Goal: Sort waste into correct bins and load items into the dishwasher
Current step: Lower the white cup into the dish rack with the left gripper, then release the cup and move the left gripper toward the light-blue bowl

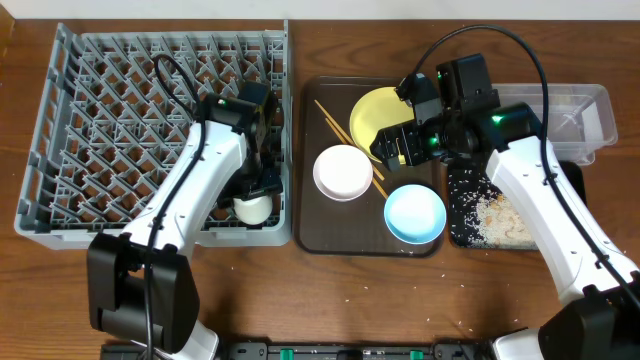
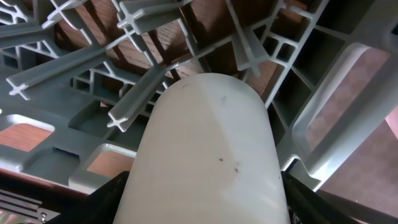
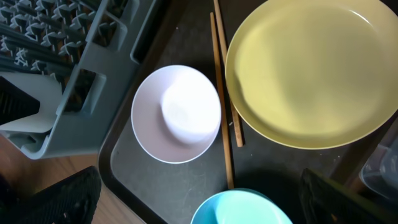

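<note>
My left gripper (image 1: 258, 187) is shut on the small white cup (image 1: 252, 208), low in the front right corner of the grey dish rack (image 1: 60, 130). In the left wrist view the cup (image 2: 208, 130) fills the space between the jaws (image 2: 205, 202), above the rack's pegs (image 2: 134, 102). My right gripper (image 1: 395, 145) is open and empty, above the yellow plate (image 1: 372, 112) (image 3: 311, 68). The white bowl (image 1: 343, 172) (image 3: 177, 115), the light blue bowl (image 1: 415, 213) (image 3: 242, 210) and the chopsticks (image 1: 335, 125) (image 3: 221, 93) lie on the brown tray (image 1: 310, 235). No wrapper is in view.
The black tray (image 1: 462, 190) at the right holds whitish rice scraps (image 1: 500, 218). The clear tub (image 1: 585, 105) stands behind it at the far right. A few crumbs lie on the wooden table near the front edge (image 1: 450, 325).
</note>
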`<state>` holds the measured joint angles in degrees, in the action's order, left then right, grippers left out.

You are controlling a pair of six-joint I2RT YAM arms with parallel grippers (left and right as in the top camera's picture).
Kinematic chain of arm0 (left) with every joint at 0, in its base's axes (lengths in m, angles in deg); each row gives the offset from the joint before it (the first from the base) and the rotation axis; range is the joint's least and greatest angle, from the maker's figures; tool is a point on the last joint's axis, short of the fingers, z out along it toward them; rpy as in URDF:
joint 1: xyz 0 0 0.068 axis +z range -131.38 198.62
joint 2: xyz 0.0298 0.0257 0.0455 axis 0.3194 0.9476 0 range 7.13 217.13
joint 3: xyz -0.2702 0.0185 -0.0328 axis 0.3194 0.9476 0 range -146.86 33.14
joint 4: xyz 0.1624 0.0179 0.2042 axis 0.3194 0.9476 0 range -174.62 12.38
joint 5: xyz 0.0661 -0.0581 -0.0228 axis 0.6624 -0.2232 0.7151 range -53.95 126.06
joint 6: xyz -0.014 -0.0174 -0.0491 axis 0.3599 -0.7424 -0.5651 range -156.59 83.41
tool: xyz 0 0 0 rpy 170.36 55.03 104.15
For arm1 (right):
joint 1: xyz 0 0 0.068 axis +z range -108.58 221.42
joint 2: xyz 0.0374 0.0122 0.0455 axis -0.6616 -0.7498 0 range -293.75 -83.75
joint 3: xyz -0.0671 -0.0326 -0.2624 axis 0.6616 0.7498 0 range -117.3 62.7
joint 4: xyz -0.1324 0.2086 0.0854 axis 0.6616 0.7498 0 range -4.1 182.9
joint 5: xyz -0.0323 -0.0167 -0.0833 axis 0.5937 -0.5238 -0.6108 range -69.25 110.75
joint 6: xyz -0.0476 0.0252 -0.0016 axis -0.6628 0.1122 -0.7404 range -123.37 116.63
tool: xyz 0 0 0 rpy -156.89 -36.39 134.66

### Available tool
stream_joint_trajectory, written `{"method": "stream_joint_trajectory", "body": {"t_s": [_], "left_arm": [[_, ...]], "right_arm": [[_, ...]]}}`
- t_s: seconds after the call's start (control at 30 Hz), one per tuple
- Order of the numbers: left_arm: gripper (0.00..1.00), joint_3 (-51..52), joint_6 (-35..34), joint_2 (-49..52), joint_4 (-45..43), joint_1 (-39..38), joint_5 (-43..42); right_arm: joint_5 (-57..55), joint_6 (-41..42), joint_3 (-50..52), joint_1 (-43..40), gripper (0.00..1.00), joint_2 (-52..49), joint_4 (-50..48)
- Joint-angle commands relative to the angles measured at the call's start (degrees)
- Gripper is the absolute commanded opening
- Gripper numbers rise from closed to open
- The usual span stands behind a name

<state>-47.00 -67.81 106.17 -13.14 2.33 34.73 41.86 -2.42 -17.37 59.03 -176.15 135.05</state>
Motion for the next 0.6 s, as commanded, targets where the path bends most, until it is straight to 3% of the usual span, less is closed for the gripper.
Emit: {"method": "stream_joint_trajectory", "body": {"t_s": [0.0, 0.13, 0.23, 0.3, 0.57], "left_arm": [[0.22, 0.44, 0.52, 0.33, -0.02, -0.17, 0.09], [0.31, 0.44, 0.52, 0.33, 0.07, -0.17, 0.02], [0.51, 0.44, 0.5, 0.33, 0.22, -0.17, 0.02], [0.59, 0.44, 0.5, 0.33, 0.26, -0.17, 0.02], [0.76, 0.44, 0.5, 0.33, 0.26, -0.17, 0.02]], "right_arm": [[-0.07, -0.83, -0.15, 0.59, 0.99, 0.26, 0.44], [-0.07, -0.83, -0.15, 0.59, 0.99, 0.26, 0.87], [-0.07, -0.83, -0.15, 0.59, 0.99, 0.26, 0.81], [-0.02, -0.79, -0.15, 0.59, 0.99, 0.26, 0.57], [0.15, -0.76, -0.15, 0.59, 0.99, 0.26, 0.37]]}}
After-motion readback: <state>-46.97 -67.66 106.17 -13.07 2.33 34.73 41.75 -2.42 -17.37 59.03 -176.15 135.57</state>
